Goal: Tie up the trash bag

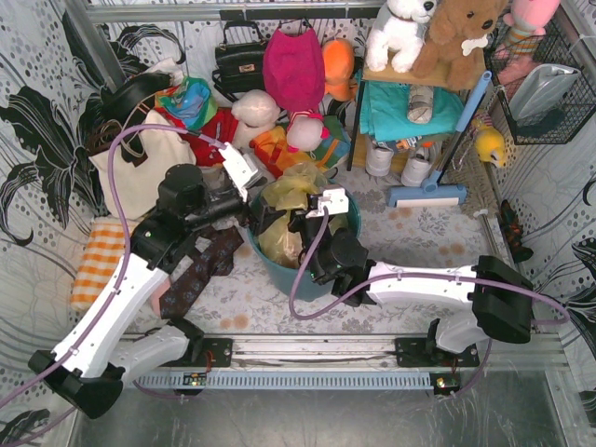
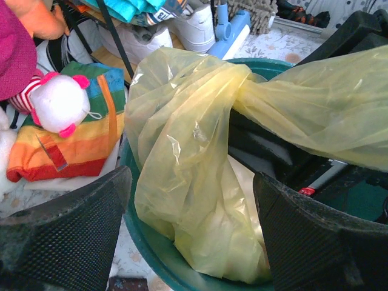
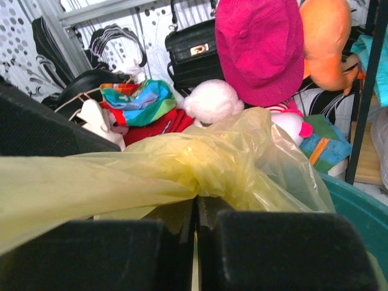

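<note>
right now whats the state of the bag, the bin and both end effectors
bag: in the bin, top twisted into what looks like a loose knot
bin: upright, bag inside
left end effector: open, facing the bag, no grip
right end effector: shut on a stretched part of the bag

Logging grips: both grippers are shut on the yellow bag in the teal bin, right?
No. The left gripper is open, its jaws apart around the bag, as the left wrist view shows. The right gripper is shut on it, in the teal bin.
</note>
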### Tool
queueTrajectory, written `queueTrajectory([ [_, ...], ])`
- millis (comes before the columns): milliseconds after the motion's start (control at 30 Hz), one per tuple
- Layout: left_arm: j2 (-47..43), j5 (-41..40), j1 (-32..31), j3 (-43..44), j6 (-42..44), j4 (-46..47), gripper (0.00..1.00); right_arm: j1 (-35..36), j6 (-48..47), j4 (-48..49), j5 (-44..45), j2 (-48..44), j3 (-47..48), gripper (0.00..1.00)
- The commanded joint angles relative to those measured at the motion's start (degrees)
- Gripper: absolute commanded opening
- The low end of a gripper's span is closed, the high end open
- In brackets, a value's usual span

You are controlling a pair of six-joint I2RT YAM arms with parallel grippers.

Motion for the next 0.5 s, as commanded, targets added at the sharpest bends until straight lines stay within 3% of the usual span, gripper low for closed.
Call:
queueTrajectory([
  [0,0.2,10.1,3.0,-2.0,2.9,7.2,0.88,0.0,3.5,-5.1,-1.4,-2.8,-0.1,0.00],
  [200,0.9,14.6,4.0,-2.8,4.8,6.3,0.56,0.1,4.8,-8.5,-1.7,-4.3,0.0,0.00],
  [367,0.2,17.2,4.0,-2.9,2.8,6.0,0.17,0.0,6.3,-12.8,-2.6,-5.2,0.6,0.00],
  [467,-1.2,18.4,4.0,-3.6,0.3,6.9,0.00,0.0,6.7,-14.0,-3.1,-5.7,0.7,0.00],
])
